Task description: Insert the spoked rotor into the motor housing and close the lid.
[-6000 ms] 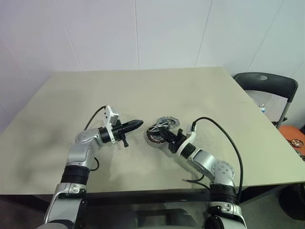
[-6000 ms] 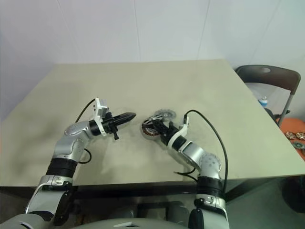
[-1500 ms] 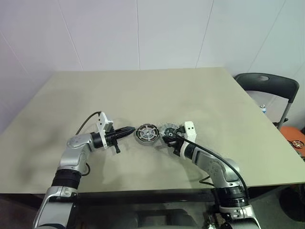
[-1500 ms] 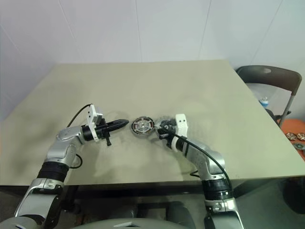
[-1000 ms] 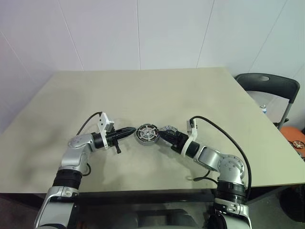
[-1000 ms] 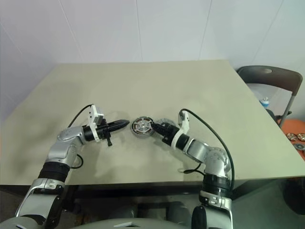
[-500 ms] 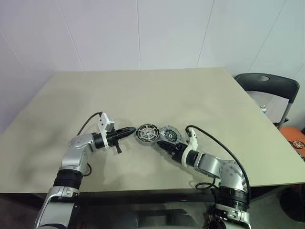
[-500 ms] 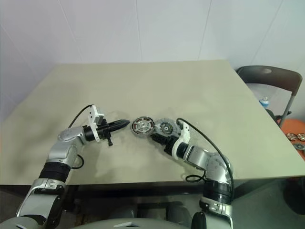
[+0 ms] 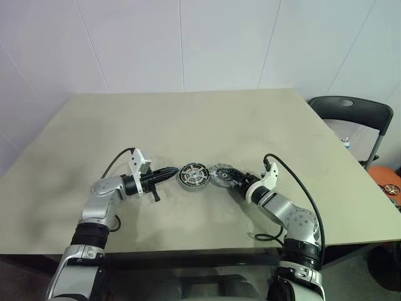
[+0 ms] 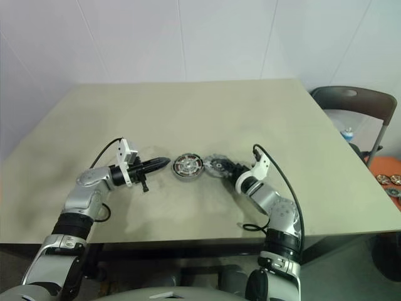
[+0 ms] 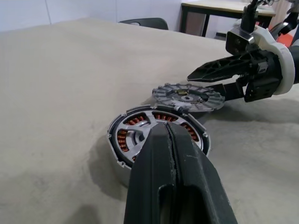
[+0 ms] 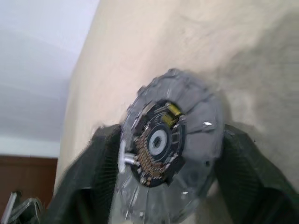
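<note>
The motor housing (image 9: 193,176) rests on the table. The spoked rotor (image 11: 158,132) sits inside it, its silvery spokes over the copper windings. Just to the housing's right is the grey lid (image 9: 218,171). My right gripper (image 9: 223,177) reaches it from the right, and in the right wrist view its fingers (image 12: 91,184) are still open on opposite sides of the lid (image 12: 168,140) rim. My left gripper (image 9: 169,174) is shut and empty, pointing at the housing's left side from a short gap away.
The beige table (image 9: 188,119) stretches wide behind and around the parts. A black chair (image 9: 351,113) stands past the table's right edge. Cables trail from both wrists.
My right gripper has opened, swung right from beside the housing, and is now closing around the lid. The left gripper and the housing have stayed put.
</note>
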`<state>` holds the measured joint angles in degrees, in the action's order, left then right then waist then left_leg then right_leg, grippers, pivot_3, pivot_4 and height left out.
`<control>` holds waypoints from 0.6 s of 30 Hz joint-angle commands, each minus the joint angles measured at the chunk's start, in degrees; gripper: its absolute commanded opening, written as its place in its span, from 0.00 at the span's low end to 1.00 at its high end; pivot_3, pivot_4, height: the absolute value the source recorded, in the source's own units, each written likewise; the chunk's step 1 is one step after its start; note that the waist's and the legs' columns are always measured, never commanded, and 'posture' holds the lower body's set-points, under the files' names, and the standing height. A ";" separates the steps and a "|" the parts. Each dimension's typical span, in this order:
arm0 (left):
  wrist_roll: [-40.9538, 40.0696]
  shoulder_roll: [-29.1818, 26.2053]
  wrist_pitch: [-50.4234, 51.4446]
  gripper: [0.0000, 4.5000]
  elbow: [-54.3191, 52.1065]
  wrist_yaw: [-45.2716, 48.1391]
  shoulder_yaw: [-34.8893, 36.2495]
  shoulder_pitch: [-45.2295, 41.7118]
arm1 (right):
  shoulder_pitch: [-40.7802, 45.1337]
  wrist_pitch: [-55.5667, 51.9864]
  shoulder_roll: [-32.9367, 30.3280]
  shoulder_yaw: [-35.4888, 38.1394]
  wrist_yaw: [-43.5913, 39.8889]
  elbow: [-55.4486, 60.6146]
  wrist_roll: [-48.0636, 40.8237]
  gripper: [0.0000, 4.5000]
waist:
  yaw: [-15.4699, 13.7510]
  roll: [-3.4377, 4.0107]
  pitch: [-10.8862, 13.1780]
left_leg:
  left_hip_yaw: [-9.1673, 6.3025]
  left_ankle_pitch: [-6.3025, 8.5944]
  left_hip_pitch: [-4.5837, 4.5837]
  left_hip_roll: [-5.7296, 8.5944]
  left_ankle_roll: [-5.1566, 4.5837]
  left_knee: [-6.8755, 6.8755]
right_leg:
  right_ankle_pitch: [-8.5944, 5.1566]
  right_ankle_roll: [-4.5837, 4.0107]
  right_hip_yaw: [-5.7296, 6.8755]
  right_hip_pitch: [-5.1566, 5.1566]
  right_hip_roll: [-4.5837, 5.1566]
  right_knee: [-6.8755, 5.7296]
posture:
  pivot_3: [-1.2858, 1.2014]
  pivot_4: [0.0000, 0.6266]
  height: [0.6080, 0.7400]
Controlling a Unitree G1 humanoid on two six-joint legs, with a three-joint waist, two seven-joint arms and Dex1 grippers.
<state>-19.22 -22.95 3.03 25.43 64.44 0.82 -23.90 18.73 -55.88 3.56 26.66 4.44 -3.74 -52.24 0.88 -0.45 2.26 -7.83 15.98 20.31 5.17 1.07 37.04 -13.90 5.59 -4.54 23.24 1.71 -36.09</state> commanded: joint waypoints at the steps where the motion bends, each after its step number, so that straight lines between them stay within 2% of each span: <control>1: 0.15 -0.27 -1.38 0.00 0.01 -0.45 0.71 -1.49 | 1.96 0.90 1.26 -0.41 -0.03 0.42 -1.82 0.37 | 0.06 0.01 0.01 | 0.00 0.00 0.02 0.00 0.00 -0.02 | 0.00 0.00 0.00 0.03 0.00 0.00 | 0.52 0.00 1.00; 6: 0.40 -0.34 -1.95 0.00 0.75 -0.81 0.68 -1.73 | 2.20 0.27 1.05 -1.36 -1.03 0.54 -2.86 0.02 | 0.30 0.01 0.01 | 0.00 0.00 -0.02 -0.05 0.00 -0.03 | 0.00 0.00 -0.02 0.03 0.00 -0.03 | 0.52 0.00 1.00; 11: 0.63 -0.07 -2.25 0.00 1.18 -0.97 0.37 -1.76 | 3.06 3.48 -1.16 -5.14 -4.42 3.48 0.23 0.02 | 0.34 0.04 0.02 | 0.01 0.00 0.02 -0.05 0.00 -0.05 | 0.00 0.00 -0.02 0.08 -0.01 -0.02 | 0.52 0.00 1.00; 18: 0.95 -0.01 -2.26 0.00 1.21 -1.10 0.51 -1.77 | 4.10 13.88 -8.96 -16.98 -9.97 6.92 15.41 0.02 | 0.16 0.09 0.05 | 0.02 0.00 0.05 -0.04 0.00 -0.05 | 0.00 0.00 -0.02 0.10 0.01 0.00 | 0.52 0.00 1.00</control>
<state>-18.07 -22.91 1.75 27.07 63.48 0.82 -24.40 20.94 -45.45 -4.36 10.65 -4.50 0.23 -39.57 1.04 -0.37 2.31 -7.82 15.98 20.37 5.13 1.07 36.98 -13.90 5.59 -4.56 23.35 1.72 -36.09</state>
